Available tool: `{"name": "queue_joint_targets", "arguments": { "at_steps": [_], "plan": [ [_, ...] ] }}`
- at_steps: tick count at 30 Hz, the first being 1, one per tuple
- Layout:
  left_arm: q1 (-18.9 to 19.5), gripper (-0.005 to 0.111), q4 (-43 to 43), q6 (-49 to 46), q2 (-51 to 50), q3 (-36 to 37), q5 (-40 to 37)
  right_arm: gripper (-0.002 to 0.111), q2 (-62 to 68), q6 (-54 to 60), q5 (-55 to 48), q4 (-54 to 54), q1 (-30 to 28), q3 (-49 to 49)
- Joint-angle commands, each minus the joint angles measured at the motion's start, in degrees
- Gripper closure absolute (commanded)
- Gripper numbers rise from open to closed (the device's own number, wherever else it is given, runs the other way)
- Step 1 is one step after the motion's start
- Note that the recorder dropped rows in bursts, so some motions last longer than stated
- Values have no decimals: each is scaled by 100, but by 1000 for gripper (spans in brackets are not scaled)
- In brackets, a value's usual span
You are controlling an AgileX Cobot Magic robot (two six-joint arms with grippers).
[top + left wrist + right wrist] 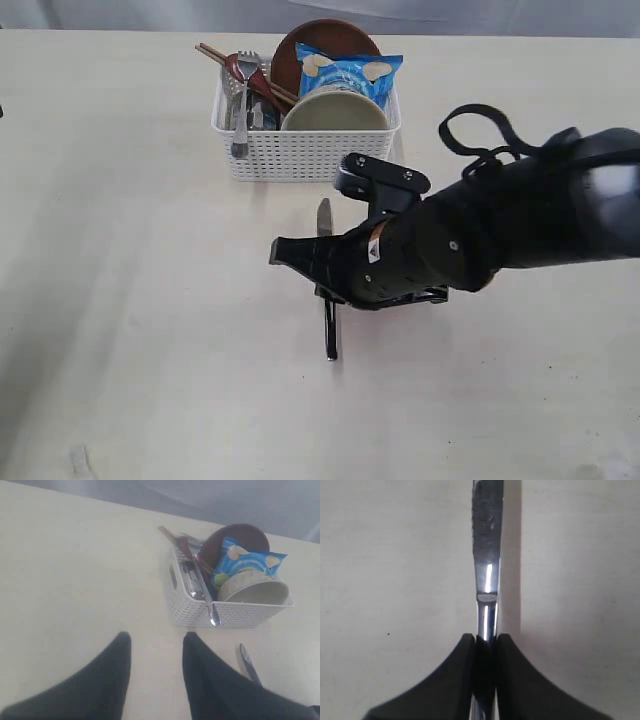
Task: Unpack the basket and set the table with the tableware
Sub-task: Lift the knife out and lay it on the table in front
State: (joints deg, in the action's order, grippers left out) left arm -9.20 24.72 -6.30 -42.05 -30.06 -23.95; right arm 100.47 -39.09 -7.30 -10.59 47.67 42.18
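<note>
R gripper (485,641) clamps knife (487,555) by handle, low over table (120,300), just in front of basket (300,160) | L gripper (155,642) spread, empty | risk: if you let go before touchdown (contact unclear), knife bounces, lies crooked

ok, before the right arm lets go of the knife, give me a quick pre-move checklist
1. Right gripper shut on the knife: ok, the blade sticks straight out from between the jaws.
2. Knife apart from the basket: ok, it is in front of the basket with a gap between them.
3. Knife resting on the table: cannot tell, the contact is hidden.
4. Left gripper open and empty: ok.
5. Left gripper away from the basket: ok.
6. Basket unpacked: not ok, the fork, bowl and plate are inside.
</note>
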Motion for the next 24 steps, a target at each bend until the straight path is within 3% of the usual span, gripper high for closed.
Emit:
{"name": "queue_joint_targets", "arguments": {
  "at_steps": [1,8,24],
  "plan": [
    [-6,73,-7,-17,10,29,-31,109,358,-104,127,-9,-10,236],
    [-6,73,-7,-7,10,29,22,109,434,-167,240,-216,483,525],
    [-6,73,-7,-7,10,29,-47,109,809,-562,429,-347,721,662]
  ]
}}
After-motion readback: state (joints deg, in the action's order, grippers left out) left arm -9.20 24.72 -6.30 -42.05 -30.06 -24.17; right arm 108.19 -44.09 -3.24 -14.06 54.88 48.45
